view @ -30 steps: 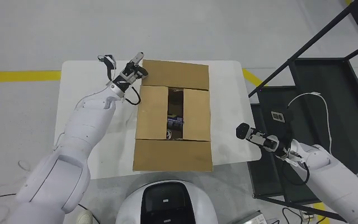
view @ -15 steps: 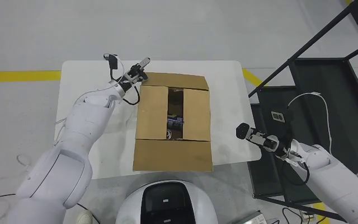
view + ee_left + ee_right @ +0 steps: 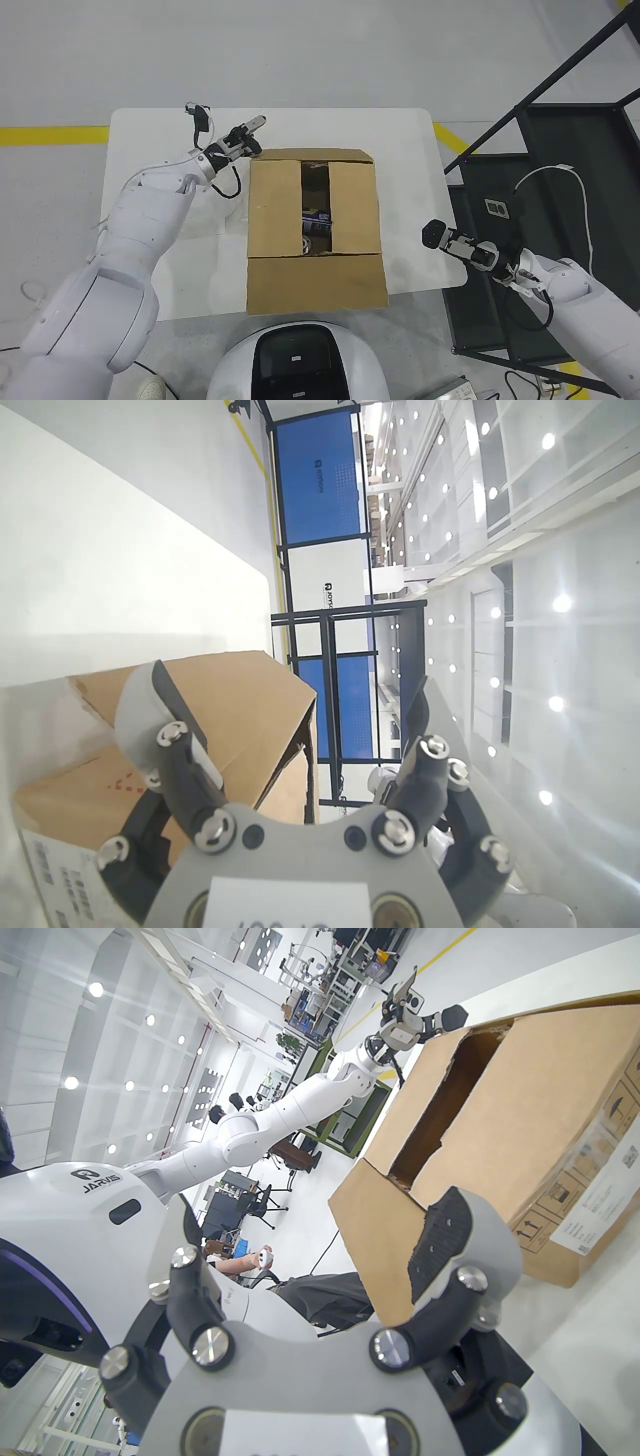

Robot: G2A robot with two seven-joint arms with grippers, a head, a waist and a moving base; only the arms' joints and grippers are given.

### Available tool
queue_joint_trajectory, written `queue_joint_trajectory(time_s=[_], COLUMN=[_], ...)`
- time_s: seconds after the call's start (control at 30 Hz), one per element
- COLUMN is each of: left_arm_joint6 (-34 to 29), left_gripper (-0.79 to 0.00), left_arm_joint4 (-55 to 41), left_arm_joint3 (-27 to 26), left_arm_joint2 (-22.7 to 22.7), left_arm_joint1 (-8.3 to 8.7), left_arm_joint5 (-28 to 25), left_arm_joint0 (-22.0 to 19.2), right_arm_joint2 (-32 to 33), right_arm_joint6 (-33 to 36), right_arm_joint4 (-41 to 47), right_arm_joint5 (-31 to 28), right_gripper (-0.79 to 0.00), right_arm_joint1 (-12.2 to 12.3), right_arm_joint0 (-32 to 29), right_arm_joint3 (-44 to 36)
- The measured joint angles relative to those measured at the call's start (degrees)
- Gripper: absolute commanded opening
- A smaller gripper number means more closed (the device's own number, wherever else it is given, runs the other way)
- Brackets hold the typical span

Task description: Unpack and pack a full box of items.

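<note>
A brown cardboard box (image 3: pixel 275 200) stands mid-table, its two side flaps nearly closed with a narrow gap (image 3: pixel 315 215) showing several items inside. The far flap (image 3: pixel 310 155) stands almost upright; the near flap (image 3: pixel 318 283) lies outward toward the table's front. My left gripper (image 3: pixel 252 125) is open at the box's far left corner, and the left wrist view shows the left gripper (image 3: pixel 287 700) with one finger (image 3: pixel 150 705) beside the flap's cardboard (image 3: pixel 240 710). My right gripper (image 3: pixel 435 235) hangs open at the table's right edge, apart from the box (image 3: pixel 525 1103).
The white table (image 3: pixel 160 270) has bare room left of the box and along its far edge. A black metal rack (image 3: pixel 560 160) stands just right of the table. A white label (image 3: pixel 595 1208) sits on the box's side.
The far flap, lying flat outward a second ago, now stands nearly upright. My left gripper moved along that flap's left end, and the box shifted slightly nearer. The right arm stayed still.
</note>
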Motion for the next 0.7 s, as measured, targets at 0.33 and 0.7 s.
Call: queue_joint_trajectory(time_s=[0.33,0.7], left_arm_joint6=[-4.6,-18.0], left_gripper=[0.000,0.000], left_arm_joint4=[-6.4,-15.6], left_arm_joint3=[-0.8,-9.0], left_arm_joint2=[-5.6,-14.1], left_arm_joint1=[2.83,8.03], left_arm_joint5=[-2.8,-5.0], left_arm_joint0=[0.5,1.6], right_arm_joint2=[0.0,-2.2], right_arm_joint6=[0.0,0.4], right_arm_joint4=[0.0,-2.4], right_arm_joint5=[0.0,6.6], right_gripper=[0.000,0.000], right_arm_joint1=[0.0,-0.6], right_arm_joint0=[0.0,2.0], right_arm_joint3=[0.0,-5.0])
